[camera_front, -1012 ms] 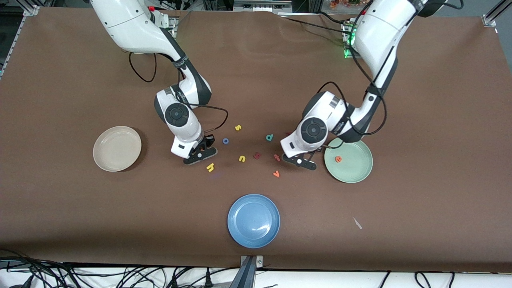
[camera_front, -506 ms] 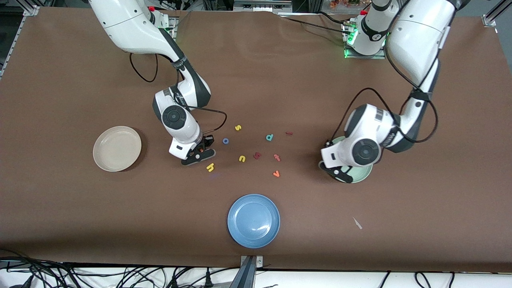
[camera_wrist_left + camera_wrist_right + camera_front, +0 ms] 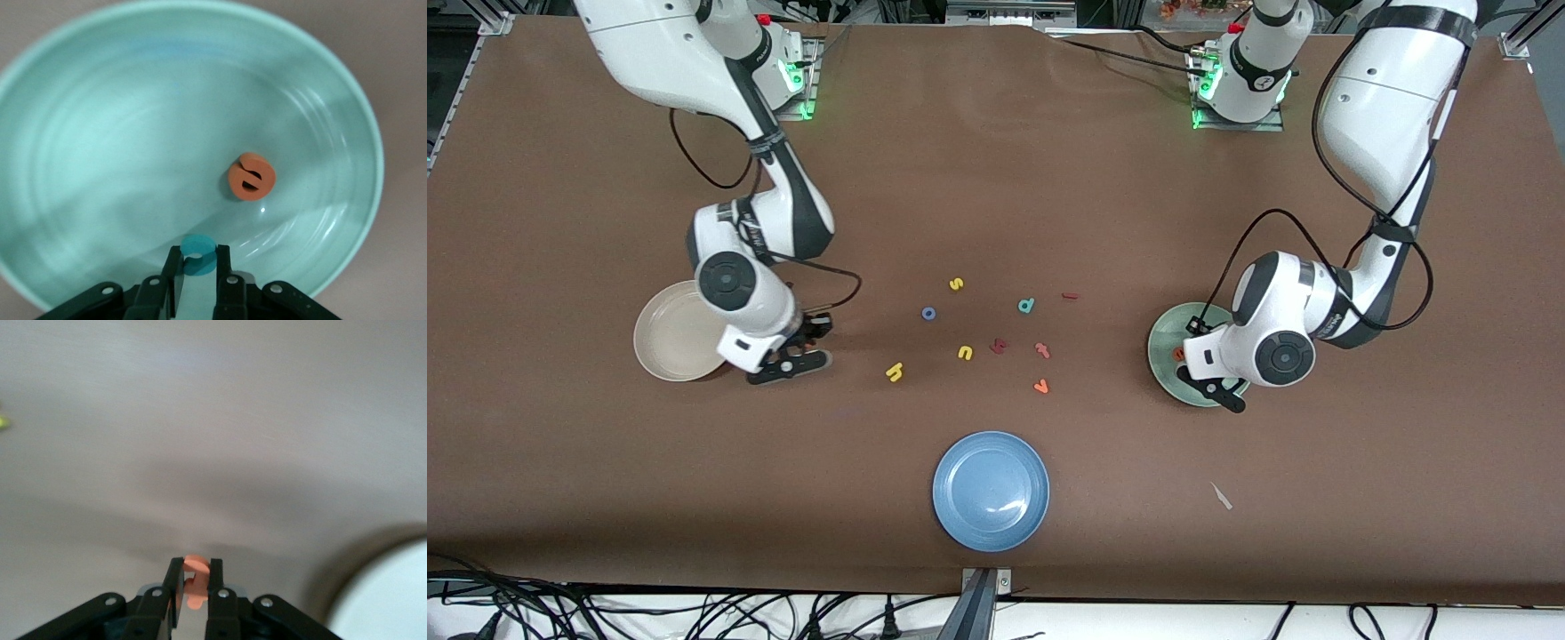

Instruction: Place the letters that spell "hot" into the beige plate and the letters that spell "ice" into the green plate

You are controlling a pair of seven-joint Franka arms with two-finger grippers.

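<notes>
- The left end effector [image 3: 197, 283] is clamped on the teal "c" [image 3: 198, 253] over the green plate [image 3: 1161, 342] — the orange "e" [image 3: 251, 177] lies at about eight o'clock from it.
- The right end effector [image 3: 193, 600] is closed on the orange "t" [image 3: 194, 581] over the table [image 3: 996, 178]; the beige plate [image 3: 667, 342] lies at about nine o'clock — just beside it.

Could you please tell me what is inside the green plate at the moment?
An orange "e" lies in the green plate. Above it, the left pincer holds a teal "c".
</notes>
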